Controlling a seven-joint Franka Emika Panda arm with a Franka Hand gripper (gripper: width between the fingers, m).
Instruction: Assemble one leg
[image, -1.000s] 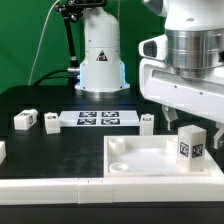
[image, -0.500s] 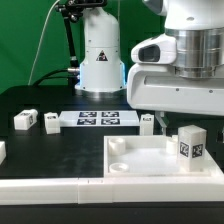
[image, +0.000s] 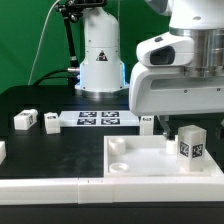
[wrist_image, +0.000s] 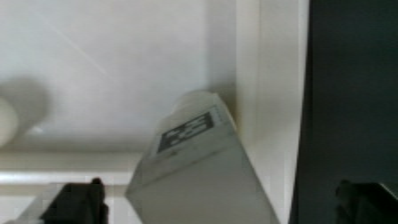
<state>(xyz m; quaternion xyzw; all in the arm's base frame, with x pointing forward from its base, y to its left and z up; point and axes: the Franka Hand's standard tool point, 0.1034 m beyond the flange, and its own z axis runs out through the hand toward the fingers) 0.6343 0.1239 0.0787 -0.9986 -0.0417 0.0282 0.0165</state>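
Observation:
A leg (image: 191, 147), a small white post with a square tag, stands upright on the large white recessed panel (image: 140, 160) at the exterior view's right. My gripper (image: 180, 122) hangs just above and behind it; one dark finger (image: 163, 125) shows beside the leg. In the wrist view the leg (wrist_image: 192, 165) lies between my two dark fingertips (wrist_image: 75, 200), with a gap on each side. The gripper (wrist_image: 219, 203) is open and holds nothing. More legs lie on the black table: two at the left (image: 26, 120) (image: 50, 122) and one by the panel (image: 147, 123).
The marker board (image: 98, 120) lies flat behind the panel. The robot base (image: 98, 60) stands at the back. Another white part (image: 2, 150) shows at the left edge. A white rail (image: 60, 188) runs along the table front.
The gripper has turned in place, over the standing leg. The leg and the other parts have not moved.

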